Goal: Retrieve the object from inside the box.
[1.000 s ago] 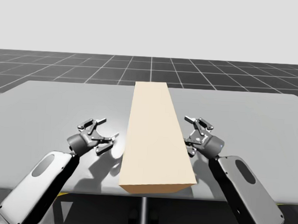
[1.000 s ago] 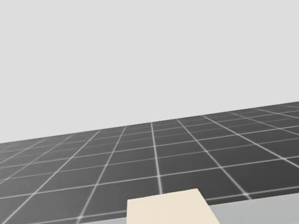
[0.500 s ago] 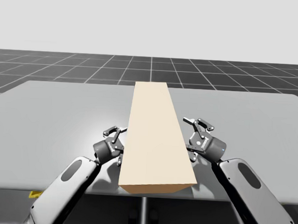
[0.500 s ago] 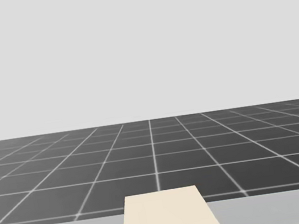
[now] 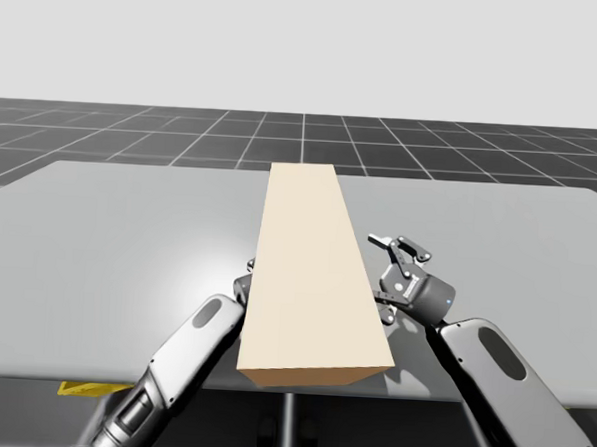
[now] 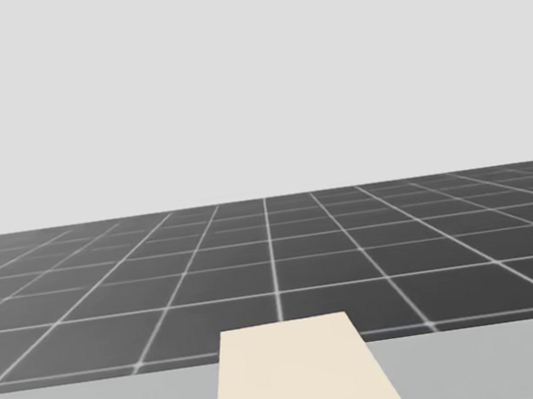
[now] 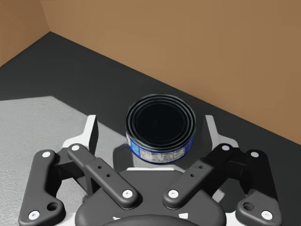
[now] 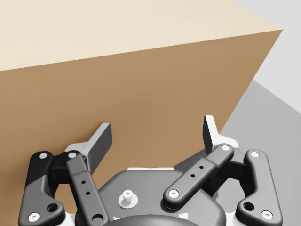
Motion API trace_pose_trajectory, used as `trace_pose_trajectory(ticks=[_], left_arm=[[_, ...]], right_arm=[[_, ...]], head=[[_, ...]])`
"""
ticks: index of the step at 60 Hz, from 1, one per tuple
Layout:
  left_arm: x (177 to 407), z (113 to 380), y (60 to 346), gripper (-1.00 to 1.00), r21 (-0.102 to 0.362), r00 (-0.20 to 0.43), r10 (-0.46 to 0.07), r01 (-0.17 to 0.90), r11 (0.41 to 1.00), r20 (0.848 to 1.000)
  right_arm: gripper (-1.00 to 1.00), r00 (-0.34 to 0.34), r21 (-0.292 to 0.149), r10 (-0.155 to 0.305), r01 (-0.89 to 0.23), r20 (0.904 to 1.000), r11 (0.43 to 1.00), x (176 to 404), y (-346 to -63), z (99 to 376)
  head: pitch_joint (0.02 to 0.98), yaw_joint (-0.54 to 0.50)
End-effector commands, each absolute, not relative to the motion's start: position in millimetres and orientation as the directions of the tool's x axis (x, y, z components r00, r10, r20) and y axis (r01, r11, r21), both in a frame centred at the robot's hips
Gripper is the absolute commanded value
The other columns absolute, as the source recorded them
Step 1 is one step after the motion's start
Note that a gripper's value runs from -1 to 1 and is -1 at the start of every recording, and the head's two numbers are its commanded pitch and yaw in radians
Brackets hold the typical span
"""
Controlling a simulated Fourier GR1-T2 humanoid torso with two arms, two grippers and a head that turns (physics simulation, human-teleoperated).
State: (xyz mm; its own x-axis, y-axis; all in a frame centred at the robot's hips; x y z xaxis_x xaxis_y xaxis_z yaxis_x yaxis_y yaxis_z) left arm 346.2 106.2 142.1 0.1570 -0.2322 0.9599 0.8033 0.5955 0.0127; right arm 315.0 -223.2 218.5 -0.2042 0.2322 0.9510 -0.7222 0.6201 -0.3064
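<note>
Our high camera looks down at a slant over the whole tabletop [image 5: 98, 233] and the long tan box [image 5: 311, 274]. Our head camera faces level, farther out — it shares the box's far end and the dark grid floor [image 6: 112, 301]. Our left wrist camera sits close inside the box; the right one presses near its outer wall.

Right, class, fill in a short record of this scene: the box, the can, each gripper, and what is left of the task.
Box: long beige box, lying lengthwise on the grey table
Can: short blue-labelled can, on the dark floor inside the box
Left arm: left gripper open, a finger on either side of the can, neither touching it
Right arm: right gripper open, facing the box's outer wall
Task status: can not yet gripped
</note>
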Motion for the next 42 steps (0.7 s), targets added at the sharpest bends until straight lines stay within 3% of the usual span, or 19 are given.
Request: trace_pose_trajectory(ticks=[1,7,8,9,10,21,27,34,42], left_arm=[[355,126,91,-1.00,-0.002,0.184,-0.247,0.805,0.593,0.951],[356,122,86,-1.00,-0.004,0.191,-0.251,0.803,0.596,0.949],[356,122,86,-0.47,0.000,0.190,-0.255,0.801,0.598,0.948],[356,121,85,0.30,-0.001,0.192,-0.257,0.803,0.596,0.947],[355,120,85,0.93,0.001,0.191,-0.259,0.803,0.596,0.947],[355,119,86,1.00,0.010,0.187,-0.272,0.809,0.588,0.944],[358,128,95,1.00,0.011,0.180,-0.251,0.792,0.611,0.951],[362,144,124,1.00,0.010,0.176,-0.216,0.754,0.657,0.961],[357,153,159,1.00,0.032,0.166,-0.211,0.709,0.704,0.963]], right_arm=[[-1.00,-0.192,-0.255,0.169,-0.783,0.9667,0.567,302,-190,207],[-1.00,-0.192,-0.255,0.169,-0.783,0.9666,0.567,301,-190,207],[-1.00,-0.193,-0.255,0.169,-0.782,0.9666,0.568,301,-191,207],[-1.00,-0.193,-0.255,0.169,-0.782,0.9666,0.568,301,-191,207],[-1.00,-0.193,-0.254,0.167,-0.782,0.9669,0.569,301,-191,208],[-1.00,-0.194,-0.257,0.170,-0.780,0.9661,0.571,301,-191,208],[-1.00,-0.195,-0.258,0.170,-0.778,0.9660,0.573,301,-191,208],[-1.00,-0.195,-0.256,0.167,-0.776,0.9665,0.577,301,-192,209],[-1.00,-0.196,-0.256,0.165,-0.773,0.9667,0.580,301,-192,210]], head=[[0.159,-0.01],[0.163,-0.01],[0.164,-0.01],[0.164,-0.01],[0.165,-0.01],[0.164,-0.01],[0.165,-0.01],[0.163,-0.01],[0.162,-0.01]])
